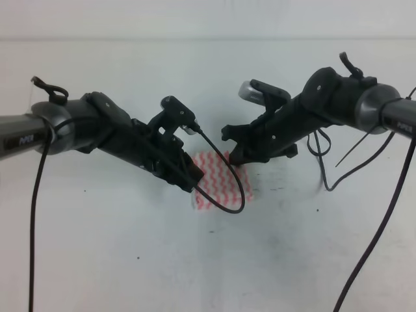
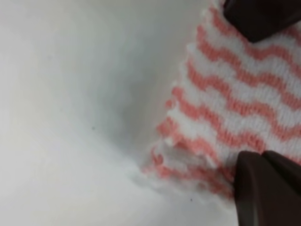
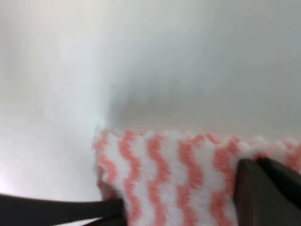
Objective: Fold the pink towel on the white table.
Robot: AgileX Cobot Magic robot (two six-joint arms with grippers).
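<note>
The pink towel [image 1: 218, 181] lies on the white table [image 1: 130, 260] as a small folded patch at the centre. My left gripper [image 1: 194, 181] comes down on its left edge. My right gripper [image 1: 235, 158] comes down on its far right corner. In the left wrist view the towel [image 2: 235, 94] has a layered corner, and the left gripper [image 2: 263, 94] stands open with one dark finger on either side of the cloth. Seen from the right wrist, the towel's [image 3: 164, 165] edge lies between the spread fingers [image 3: 268, 188] of the open right gripper [image 3: 178, 207].
Both black arms slope in from the sides and nearly meet over the towel. A black cable [image 1: 237, 195] loops from the left wrist across the towel. More cables [image 1: 377, 227] hang from the right arm. A few dark specks [image 1: 138, 257] dot the table.
</note>
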